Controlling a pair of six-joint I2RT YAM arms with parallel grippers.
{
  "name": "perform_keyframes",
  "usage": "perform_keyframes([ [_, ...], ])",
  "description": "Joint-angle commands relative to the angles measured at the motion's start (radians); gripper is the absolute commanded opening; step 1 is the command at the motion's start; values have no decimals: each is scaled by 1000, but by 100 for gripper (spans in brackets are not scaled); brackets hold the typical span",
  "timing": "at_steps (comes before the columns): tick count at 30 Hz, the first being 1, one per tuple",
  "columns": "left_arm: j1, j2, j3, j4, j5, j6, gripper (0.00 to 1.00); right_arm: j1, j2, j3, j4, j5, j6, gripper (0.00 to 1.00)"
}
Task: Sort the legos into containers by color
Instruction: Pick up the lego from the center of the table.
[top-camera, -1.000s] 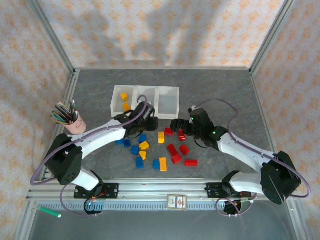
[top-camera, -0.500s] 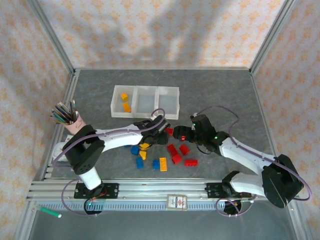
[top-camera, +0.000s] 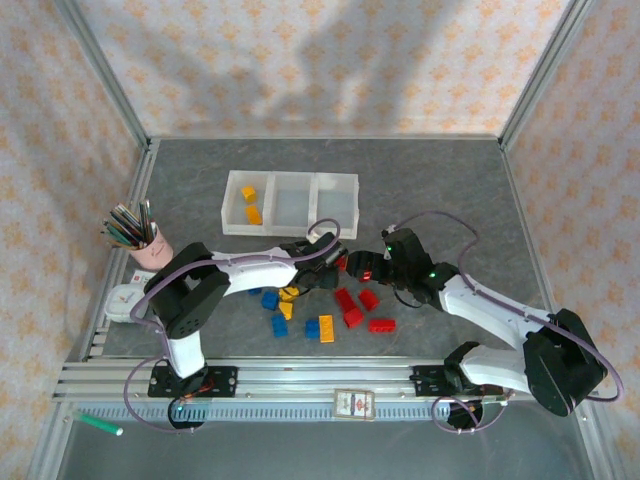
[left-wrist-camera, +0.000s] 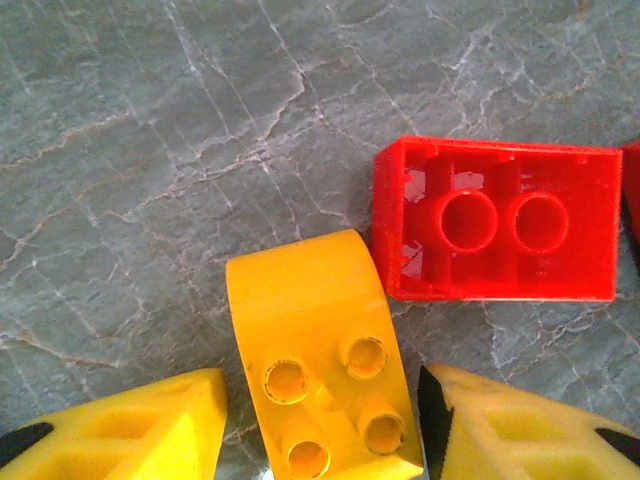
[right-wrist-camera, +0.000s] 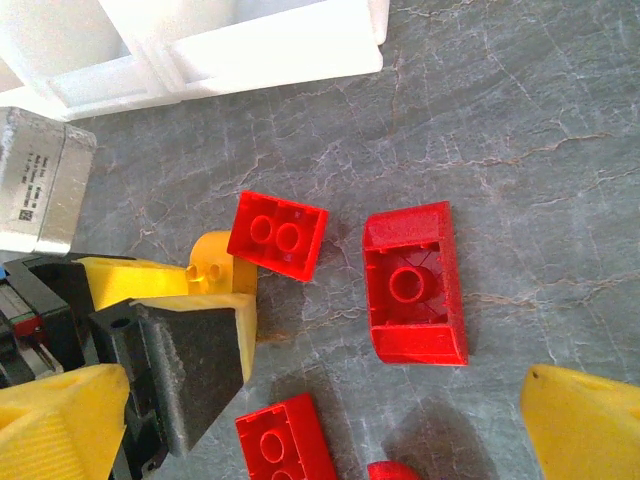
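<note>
1. Nearest the arm bases, a blue-and-yellow pair (top-camera: 319, 328) of legos lies on the table (top-camera: 450, 190)
2. The left gripper (left-wrist-camera: 320, 385) flanks a yellow brick (left-wrist-camera: 310, 320), studs up, its long axis running away between the fingers (left-wrist-camera: 130, 430); I cannot tell whether they squeeze it
3. Just beyond lies a red brick (left-wrist-camera: 495, 220), hollow side up, long axis crosswise
4. The right gripper (right-wrist-camera: 320, 400) is spread wide, holding nothing
5. Farthest, the containers (top-camera: 290, 228) run left to right, with two yellow bricks (top-camera: 248, 193) in the left compartment

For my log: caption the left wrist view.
Left hand straddles a yellow brick, an upturned red brick beside it.
</note>
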Motion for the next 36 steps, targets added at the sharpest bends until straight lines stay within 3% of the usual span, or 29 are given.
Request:
perform_keyframes([
  [1, -3, 12, -1, 14, -47, -11, 52, -5, -11, -12, 27, -4, -10, 100],
  [13, -1, -11, -28, 32, -49, -20, 35, -5, -5, 17, 12, -15, -25, 100],
  [24, 33, -190, -82, 4, -84, -18, 36, -5, 4, 89, -2, -71, -60, 100],
  [29, 116, -314, -100, -30, -134, 29, 36, 13, 67, 135, 57, -117, -42, 100],
  [36, 359, -377, -53, -24, -188, 165, 36, 73, 183, 234, 154, -92, -8, 100],
])
